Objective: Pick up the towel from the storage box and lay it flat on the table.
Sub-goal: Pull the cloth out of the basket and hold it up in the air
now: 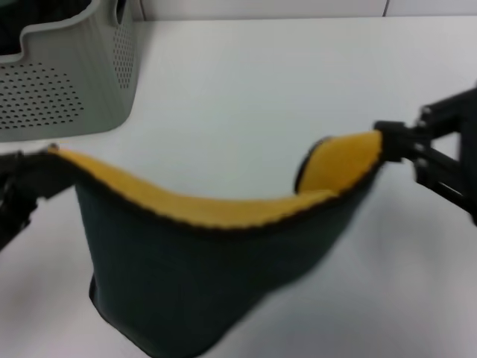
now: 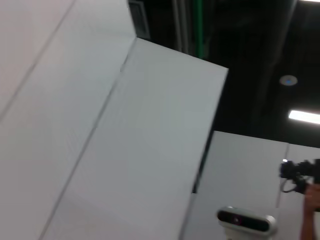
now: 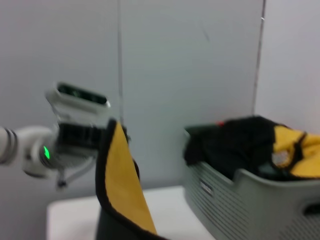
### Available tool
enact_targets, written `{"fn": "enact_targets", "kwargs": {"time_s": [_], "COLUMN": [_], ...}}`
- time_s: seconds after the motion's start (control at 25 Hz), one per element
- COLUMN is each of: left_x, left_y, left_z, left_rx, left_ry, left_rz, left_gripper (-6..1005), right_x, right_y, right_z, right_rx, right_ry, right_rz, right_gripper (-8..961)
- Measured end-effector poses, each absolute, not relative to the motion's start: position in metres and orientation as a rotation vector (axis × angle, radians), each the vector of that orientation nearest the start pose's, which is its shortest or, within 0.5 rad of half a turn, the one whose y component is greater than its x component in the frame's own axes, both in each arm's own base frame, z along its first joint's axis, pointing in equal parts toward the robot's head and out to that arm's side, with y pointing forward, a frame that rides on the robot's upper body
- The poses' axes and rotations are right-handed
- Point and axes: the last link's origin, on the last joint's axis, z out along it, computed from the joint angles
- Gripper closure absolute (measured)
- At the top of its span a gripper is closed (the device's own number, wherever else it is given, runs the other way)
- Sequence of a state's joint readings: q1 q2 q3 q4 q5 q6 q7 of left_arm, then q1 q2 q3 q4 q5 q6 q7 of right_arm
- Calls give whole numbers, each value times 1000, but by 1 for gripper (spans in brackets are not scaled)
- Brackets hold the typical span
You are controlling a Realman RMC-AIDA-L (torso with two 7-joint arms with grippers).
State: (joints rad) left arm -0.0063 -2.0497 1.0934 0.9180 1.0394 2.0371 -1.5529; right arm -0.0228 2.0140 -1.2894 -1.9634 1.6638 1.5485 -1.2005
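The towel (image 1: 209,276) hangs across the lower frame, out of the storage box (image 1: 67,74) at upper left, pinched at adjacent corners by left gripper (image 1: 45,168) and right gripper (image 1: 387,142). Lower evenly, keeping it taut above the table (image 1: 283,89).

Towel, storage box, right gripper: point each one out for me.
towel (image 1: 186,291): head view, dark green side.
storage box (image 1: 67,97): head view, perforated wall.
right gripper (image 1: 391,140): head view, fingertips on the towel's corner.
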Motion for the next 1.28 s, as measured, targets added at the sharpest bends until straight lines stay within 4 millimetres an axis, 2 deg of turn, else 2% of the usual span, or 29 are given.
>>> {"fn": "enact_targets", "kwargs": {"time_s": [0.04, 0.16, 0.32, 0.44, 0.52, 0.72, 0.84, 0.88, 1.0, 1.12, 1.28], "left_x": [-240, -234, -236, -249, -255, -268, -272, -277, -285, -294, -307], "left_y": [180, 175, 191, 219, 236, 255, 267, 278, 291, 300, 303], "left_z": [83, 79, 59, 35, 20, -12, -21, -27, -29, -30, -28], "left_rx": [-2479, -2518, -2524, -2459, -2418, -2320, -2266, -2198, -2133, -2083, -2013], "left_ry": [-496, -496, -581, -677, -716, -827, -821, -799, -769, -764, -774], "left_rz": [-1738, -1758, -1794, -1790, -1749, -1555, -1453, -1352, -1240, -1145, -1066], "left_gripper": [985, 985, 985, 985, 985, 985, 985, 985, 985, 984, 984], "right_x": [115, 119, 144, 176, 196, 224, 232, 232, 230, 228, 227], "right_y": [215, 204, 218, 240, 259, 310, 341, 345, 363, 377, 384], "right_z": [100, 109, 101, 81, 60, 10, -22, -26, -40, -47, -49], "right_rx": [-2784, -2825, -2825, -2825, -2821, -2730, -2648, -2639, -2605, -2551, -2491], "right_ry": [67, 81, 247, 404, 496, 633, 590, 583, 555, 543, 527], "right_rz": [793, 905, 962, 1004, 1045, 1042, 900, 877, 792, 740, 727], "right_gripper": [945, 945, 944, 944, 944, 944, 944, 944, 945, 945, 945]}}
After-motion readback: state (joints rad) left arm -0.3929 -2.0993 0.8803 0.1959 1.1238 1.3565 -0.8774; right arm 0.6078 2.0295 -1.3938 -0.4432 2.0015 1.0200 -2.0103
